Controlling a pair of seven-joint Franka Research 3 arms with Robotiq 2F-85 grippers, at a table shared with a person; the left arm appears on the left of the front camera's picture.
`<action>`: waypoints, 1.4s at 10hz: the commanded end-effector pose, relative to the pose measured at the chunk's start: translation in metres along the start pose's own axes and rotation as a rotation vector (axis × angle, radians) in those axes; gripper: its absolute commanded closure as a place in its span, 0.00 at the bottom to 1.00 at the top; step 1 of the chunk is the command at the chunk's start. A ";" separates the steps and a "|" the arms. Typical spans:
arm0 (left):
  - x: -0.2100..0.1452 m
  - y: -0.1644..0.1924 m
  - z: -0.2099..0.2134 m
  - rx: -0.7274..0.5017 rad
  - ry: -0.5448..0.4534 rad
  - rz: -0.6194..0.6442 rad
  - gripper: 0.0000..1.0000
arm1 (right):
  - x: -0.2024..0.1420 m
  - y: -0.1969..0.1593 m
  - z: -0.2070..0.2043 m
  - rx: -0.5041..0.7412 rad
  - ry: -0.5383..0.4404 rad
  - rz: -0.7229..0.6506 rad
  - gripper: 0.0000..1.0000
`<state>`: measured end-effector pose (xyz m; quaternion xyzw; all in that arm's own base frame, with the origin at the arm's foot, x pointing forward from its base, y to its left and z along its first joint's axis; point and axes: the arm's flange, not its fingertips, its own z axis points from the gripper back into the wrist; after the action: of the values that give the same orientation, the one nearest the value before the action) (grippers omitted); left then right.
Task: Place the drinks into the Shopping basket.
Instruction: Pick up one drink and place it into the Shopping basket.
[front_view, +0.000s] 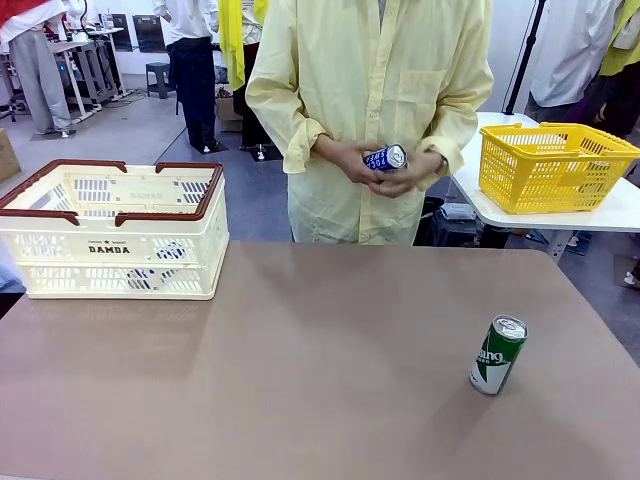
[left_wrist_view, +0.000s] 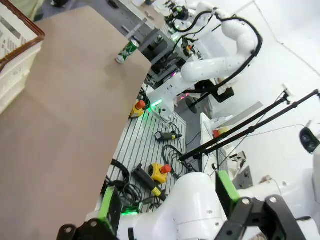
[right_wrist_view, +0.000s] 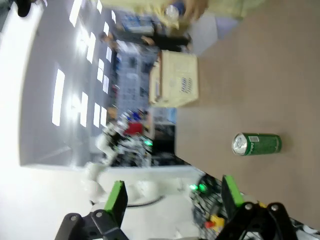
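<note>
**Kid:** Are your jaws holding anything?

**Me:** No. My left gripper (left_wrist_view: 167, 186) is spread wide, with nothing in it. My right gripper (right_wrist_view: 173, 181) is the same, wide apart and empty. Both are well apart from the things I must move.

**Kid:** Where are those things?

**Me:** A green can (front_view: 498, 354) stands up on the table (front_view: 300, 400), over on my right side, all alone. A blue can (front_view: 385, 158) is in the person's hands (front_view: 408, 176) across the table. The Shopping basket (front_view: 115, 245) sits far over on my left, well apart from the green can. Through its slots I see a blue and white thing (front_view: 163, 265) lying inside. It may be another can, but I can't tell.

**Kid:** Will the green can be hard to pick up?

**Me:** I think it needs care. I can't tell if it is full or empty. It looks smooth, so it may slip. Its wall is likely thin, so a hard squeeze could dent it. It is tall and slim, so a bump could tip it. I would take it around the middle, one jaw on each side, and squeeze gently.
</note>
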<state>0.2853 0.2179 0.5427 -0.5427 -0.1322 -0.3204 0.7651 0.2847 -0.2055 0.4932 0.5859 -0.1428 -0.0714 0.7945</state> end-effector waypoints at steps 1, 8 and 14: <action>0.002 -0.001 -0.002 -0.001 -0.021 0.007 0.00 | 0.014 0.060 -0.071 -0.251 0.189 0.119 0.00; 0.002 -0.001 -0.002 -0.001 -0.021 0.007 0.00 | -0.055 0.085 -0.234 -0.954 0.378 0.549 0.00; 0.002 -0.001 -0.002 -0.001 -0.021 0.007 0.00 | -0.067 0.068 -0.279 -1.170 0.441 0.448 0.00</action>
<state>0.2855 0.2179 0.5423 -0.5427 -0.1325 -0.3202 0.7651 0.3057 0.0740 0.4905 0.0529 -0.0532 0.1880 0.9793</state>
